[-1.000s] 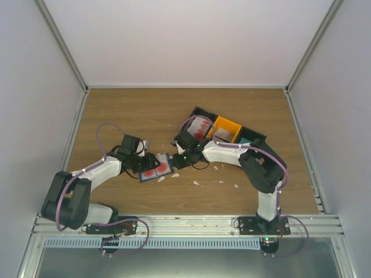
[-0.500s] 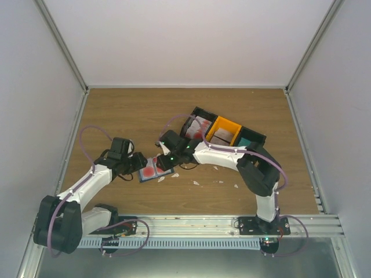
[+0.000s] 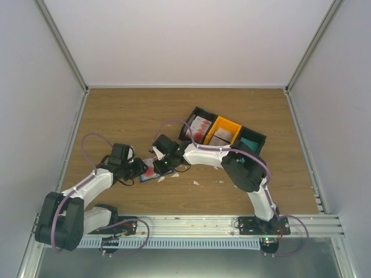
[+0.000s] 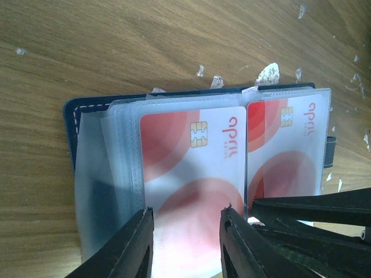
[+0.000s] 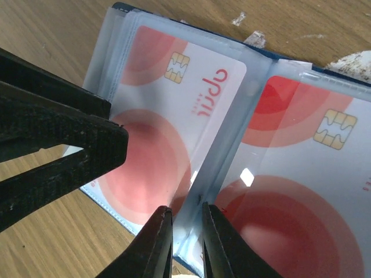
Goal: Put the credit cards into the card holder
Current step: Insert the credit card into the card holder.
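The navy card holder (image 3: 149,171) lies open on the wooden table, its clear sleeves (image 4: 95,174) spread out. Two red-and-white credit cards sit in facing sleeves, one on the left (image 4: 191,168) (image 5: 168,110) and one on the right (image 4: 287,145) (image 5: 301,174). My left gripper (image 3: 138,168) (image 4: 186,234) stands open low over the left card, a finger at each side. My right gripper (image 3: 160,164) (image 5: 184,231) is pinched narrowly on the pale middle fold (image 5: 232,133) of the sleeves. Its fingers (image 4: 313,211) show beside my left ones.
A row of tray boxes stands at the back right: a black one with more red cards (image 3: 200,126), an orange one (image 3: 225,131) and a teal-floored one (image 3: 252,142). White scraps (image 3: 196,182) (image 4: 268,74) litter the wood round the holder. Enclosure walls close in both sides.
The right gripper has moved left from the holder's right end onto its middle. The left arm drew back and left, keeping over the holder. Both pairs of jaws narrowed.
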`<state>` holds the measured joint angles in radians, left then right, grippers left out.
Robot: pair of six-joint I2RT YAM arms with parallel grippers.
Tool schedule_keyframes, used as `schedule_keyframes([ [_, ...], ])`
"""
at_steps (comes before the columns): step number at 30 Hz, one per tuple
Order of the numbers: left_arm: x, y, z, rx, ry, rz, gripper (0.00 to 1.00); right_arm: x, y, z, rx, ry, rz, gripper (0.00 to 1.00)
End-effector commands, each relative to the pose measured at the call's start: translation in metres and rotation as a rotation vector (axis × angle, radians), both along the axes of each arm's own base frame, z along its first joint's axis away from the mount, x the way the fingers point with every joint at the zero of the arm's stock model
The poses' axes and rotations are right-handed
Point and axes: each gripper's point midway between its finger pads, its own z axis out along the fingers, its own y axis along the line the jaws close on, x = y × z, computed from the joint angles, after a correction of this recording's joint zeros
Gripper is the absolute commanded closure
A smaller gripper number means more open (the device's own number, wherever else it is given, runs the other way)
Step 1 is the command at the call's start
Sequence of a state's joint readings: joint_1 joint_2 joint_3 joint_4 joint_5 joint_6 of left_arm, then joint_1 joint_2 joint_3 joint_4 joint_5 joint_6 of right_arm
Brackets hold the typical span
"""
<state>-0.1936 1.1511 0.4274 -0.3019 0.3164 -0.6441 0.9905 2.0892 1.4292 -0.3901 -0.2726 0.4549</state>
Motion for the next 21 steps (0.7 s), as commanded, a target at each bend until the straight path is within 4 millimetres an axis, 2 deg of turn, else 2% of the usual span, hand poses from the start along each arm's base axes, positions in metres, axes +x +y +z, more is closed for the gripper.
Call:
schedule_keyframes([
  [1, 0.006, 0.001, 0.001, -0.014, -0.035, 0.021, 0.66, 0.004, -0.009, -0.017, -0.060, 0.029, -0.025, 0.83],
  [5, 0.006, 0.005, 0.000, 0.005, -0.035, 0.036, 0.63, 0.008, -0.020, -0.027, -0.112, 0.027, -0.040, 0.85],
  [12, 0.003, 0.008, 0.000, 0.013, -0.026, 0.049, 0.62, 0.009, -0.026, -0.033, -0.148, 0.024, -0.044, 0.87],
  [17, -0.001, 0.010, -0.005, 0.018, -0.004, 0.066, 0.68, 0.012, -0.029, -0.036, -0.175, 0.007, -0.040, 0.90],
  [21, -0.003, 0.004, -0.008, -0.015, -0.001, 0.049, 0.70, 0.011, -0.031, -0.039, -0.218, -0.023, -0.022, 0.90],
])
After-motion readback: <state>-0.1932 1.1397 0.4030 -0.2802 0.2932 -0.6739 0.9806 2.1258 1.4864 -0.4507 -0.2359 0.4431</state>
